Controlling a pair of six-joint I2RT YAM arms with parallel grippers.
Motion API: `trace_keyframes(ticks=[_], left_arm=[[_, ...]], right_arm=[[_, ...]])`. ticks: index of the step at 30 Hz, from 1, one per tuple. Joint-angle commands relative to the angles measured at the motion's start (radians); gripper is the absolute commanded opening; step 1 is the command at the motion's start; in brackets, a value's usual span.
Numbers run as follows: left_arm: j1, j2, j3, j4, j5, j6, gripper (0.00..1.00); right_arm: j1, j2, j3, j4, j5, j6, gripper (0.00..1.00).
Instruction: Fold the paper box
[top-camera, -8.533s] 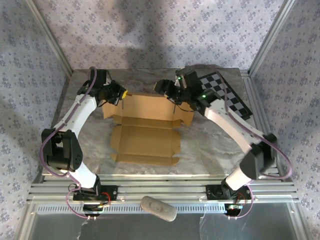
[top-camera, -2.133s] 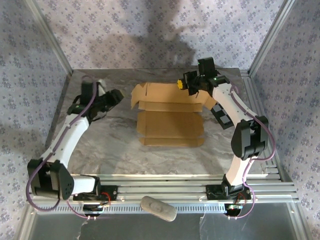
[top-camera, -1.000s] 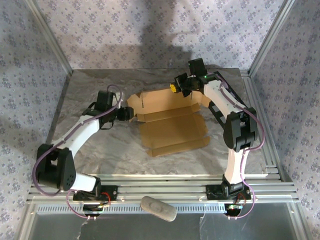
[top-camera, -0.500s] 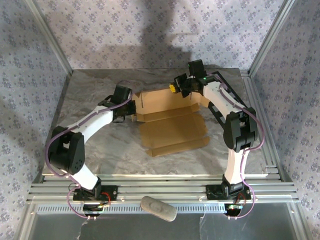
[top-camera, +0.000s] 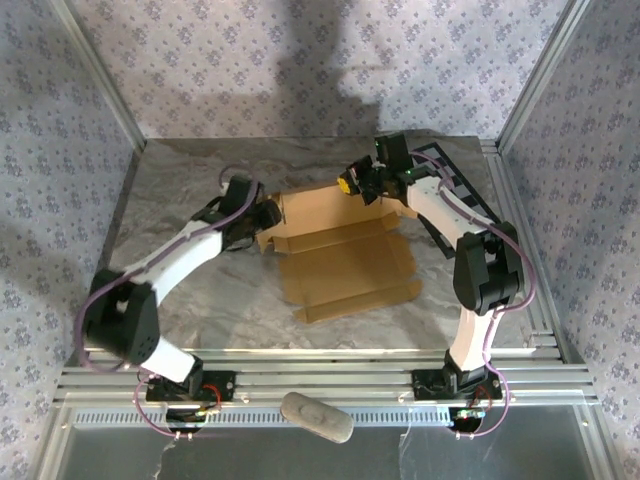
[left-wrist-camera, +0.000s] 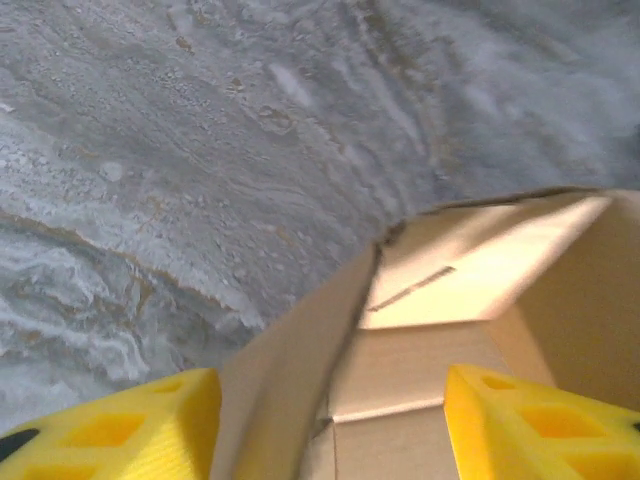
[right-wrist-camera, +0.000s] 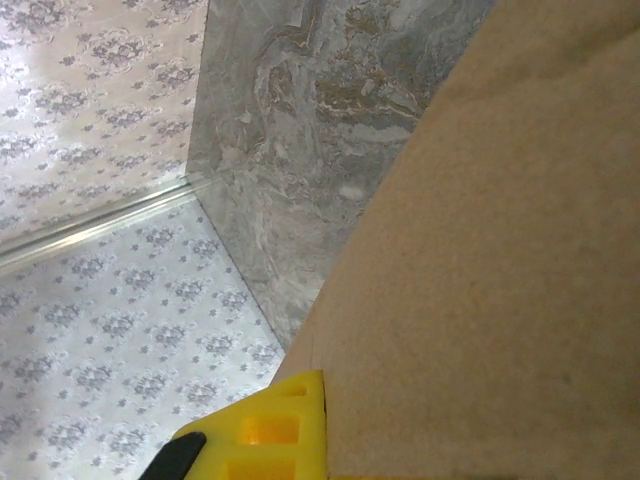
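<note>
Tan-brown paper box (top-camera: 345, 262), half-formed, lies at the centre of the grey marbled table (top-camera: 190, 290). Its floor and front panel are flat, and its rear wall stands up along the far side. The left gripper (top-camera: 264, 215) sits at the left end of that wall. In the left wrist view its yellow fingers (left-wrist-camera: 120, 430) are parted, with an upright side flap standing between them; the left finger is just beside the flap and the right one is apart from it. The right gripper (top-camera: 352, 184) meets the rear wall's upper edge, right of the middle. Its jaws are closed on the cardboard: one yellow finger (right-wrist-camera: 260, 430) lies flat against the panel, and the other is hidden behind it.
</note>
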Motion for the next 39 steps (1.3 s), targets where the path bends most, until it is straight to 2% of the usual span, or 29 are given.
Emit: trace_keyframes(ticks=[1,4,7,11,16,20,23,28,32,39], left_arm=[[0.079,-0.205,-0.083,0.049,0.108,-0.006,0.63],[0.166,-0.341,-0.143,0.016,0.150,0.000,0.68],[0.273,-0.387,-0.187,-0.015,0.233,0.014,0.64],[0.373,-0.360,-0.216,-0.038,0.311,0.045,0.54],[0.411,-0.270,-0.243,0.008,0.357,0.141,0.40],[0.413,-0.176,-0.257,0.103,0.410,0.205,0.33],[0.403,-0.132,-0.272,0.169,0.469,0.251,0.31],[0.361,-0.127,-0.286,0.180,0.476,0.356,0.35],[0.313,-0.106,-0.280,0.167,0.432,0.427,0.41],[0.262,-0.081,-0.261,0.191,0.428,0.459,0.46]], right_arm=[[-0.006,-0.057,-0.079,0.126,-0.023,-0.067,0.00],[-0.004,-0.068,-0.132,0.222,-0.049,-0.074,0.00],[0.006,-0.060,-0.154,0.325,-0.080,-0.073,0.00],[0.029,-0.009,-0.113,0.392,-0.143,-0.100,0.00],[0.041,0.032,-0.079,0.366,-0.203,-0.195,0.00],[0.030,0.052,-0.091,0.306,-0.250,-0.308,0.00],[0.025,0.083,-0.086,0.300,-0.286,-0.330,0.00],[0.024,0.124,-0.017,0.232,-0.291,-0.354,0.00],[0.025,0.155,0.050,0.168,-0.289,-0.356,0.00],[0.028,0.209,0.132,0.140,-0.296,-0.339,0.00]])
